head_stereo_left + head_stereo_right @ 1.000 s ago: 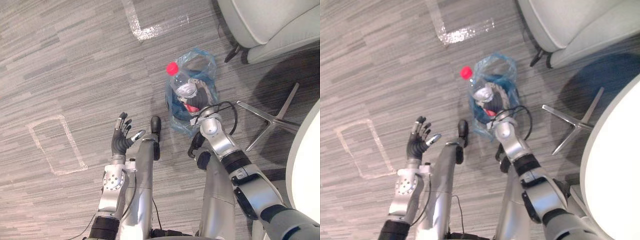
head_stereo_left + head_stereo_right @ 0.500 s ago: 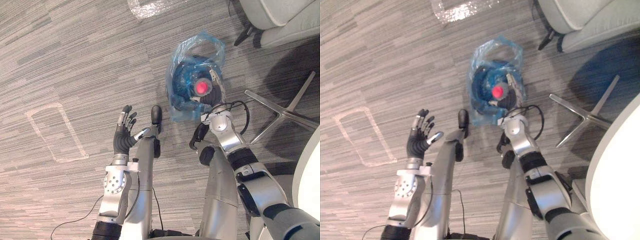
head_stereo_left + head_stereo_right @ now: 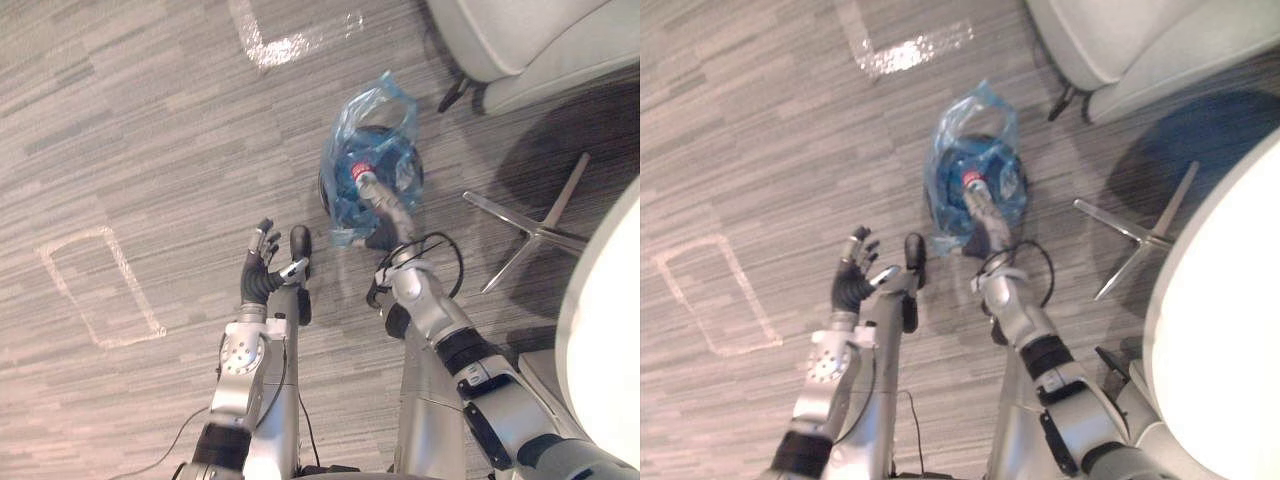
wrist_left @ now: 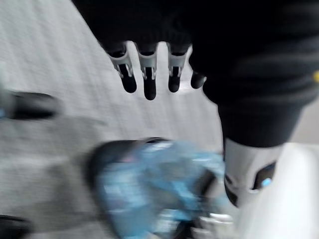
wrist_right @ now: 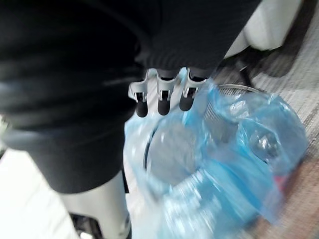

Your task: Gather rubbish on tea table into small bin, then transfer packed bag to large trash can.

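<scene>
1. Floor [image 3: 150,120]: grey striped carpet that carries everything listed here.
2. Taped rectangle [image 3: 95,285]: a pale outline stuck to the floor, furthest left and well apart from the bin.
3. Tape patch [image 3: 285,45]: a shiny angled strip on the floor, far side, left of the bin.
4. Left robot hand [image 3: 262,272]: raised above bare floor just left of the bin, thumb toward the bin. It is released, with fingers [image 4: 144,79] straight and spread, and it carries nothing and touches nothing.
5. Small bin [image 3: 323,188]: a dark round bin standing on the floor between the two arms.
6. Blue bag [image 3: 385,100]: a translucent liner in the bin, its loose top bunched up on the far side.
7. Clear bottle [image 5: 172,154]: lies inside the bag, seen through the film in the right wrist view. A red patch [image 3: 360,170] shows among the contents.
8. Right robot hand [image 3: 388,215]: reaches over the near right edge of the bin's mouth. It is released, with fingers [image 5: 159,102] relaxed above the bag and grasping nothing. Whether they touch the film cannot be told.
9. Chrome chair base [image 3: 530,235]: splayed legs on the floor, right of the bin.
10. Pale armchair [image 3: 540,40]: at the far right corner.
11. Counter [image 3: 610,330]: a white rounded edge at the right border.
</scene>
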### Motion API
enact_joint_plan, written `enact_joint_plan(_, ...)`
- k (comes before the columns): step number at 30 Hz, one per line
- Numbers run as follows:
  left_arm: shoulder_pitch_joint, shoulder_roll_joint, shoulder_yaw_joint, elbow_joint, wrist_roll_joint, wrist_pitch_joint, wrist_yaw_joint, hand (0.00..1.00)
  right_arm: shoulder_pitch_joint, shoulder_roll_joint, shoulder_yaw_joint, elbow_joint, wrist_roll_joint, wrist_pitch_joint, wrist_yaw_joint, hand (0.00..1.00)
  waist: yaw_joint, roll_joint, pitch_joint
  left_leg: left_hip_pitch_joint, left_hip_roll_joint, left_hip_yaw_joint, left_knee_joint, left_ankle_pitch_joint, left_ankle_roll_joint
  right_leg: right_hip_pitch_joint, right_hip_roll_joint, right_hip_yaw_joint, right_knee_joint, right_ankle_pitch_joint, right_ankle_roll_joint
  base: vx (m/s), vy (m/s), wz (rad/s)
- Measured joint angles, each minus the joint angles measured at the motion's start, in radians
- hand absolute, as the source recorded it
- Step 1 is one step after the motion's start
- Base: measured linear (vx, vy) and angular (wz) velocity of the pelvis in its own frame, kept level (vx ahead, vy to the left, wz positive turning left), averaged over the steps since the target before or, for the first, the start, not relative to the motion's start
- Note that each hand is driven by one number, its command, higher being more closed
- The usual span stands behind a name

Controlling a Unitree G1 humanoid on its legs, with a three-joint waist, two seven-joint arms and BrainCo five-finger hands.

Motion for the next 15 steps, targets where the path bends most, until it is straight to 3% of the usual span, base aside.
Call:
enact_joint_plan(1,-0.028,-0.005,-0.001,0.06,0.002,-0.001,0.017,0.0,-0.021,0.012,0.021,0.055,-0.023,0.008,-0.002,0.0,0.001,-0.011,-0.007,0.007,-0.001,0.003,-0.02,0.008,-0.001,0.001,0.001,0.0,-0.011,0.004,-0.001,0.0,0.0,0.0)
enact_joint_plan(6,-0.146,-0.019,0.014,0.224,-0.006,-0.002,0.082,0.0,-0.12,0.068,0.072,0.25,-0.086,0.05,-0.016,0.0,0.001,-0.015,-0.009,0.01,-0.005,-0.008,-0.073,0.041,-0.008,0.0,0.001,-0.019,-0.039,0.017,-0.012,-0.01,-0.005,0.09)
enact_joint_plan(14,-0.239,-0.012,0.091,0.368,-0.076,-0.018,0.144,0.0,-0.28,0.116,0.02,0.43,-0.085,0.146,-0.08,0.0,0.006,-0.015,-0.005,-0.079,-0.025,-0.044,-0.103,0.078,-0.016,-0.085,-0.015,-0.055,-0.018,0.016,-0.012,0.0,-0.005,0.15)
enact_joint_plan(15,-0.247,-0.01,0.09,0.368,-0.086,-0.017,0.146,0.0,-0.286,0.116,0.013,0.437,-0.085,0.149,-0.08,1.0,0.005,-0.015,-0.004,-0.081,-0.029,-0.048,-0.104,0.08,-0.017,-0.09,-0.019,-0.055,-0.011,0.014,-0.01,0.0,-0.003,0.3)
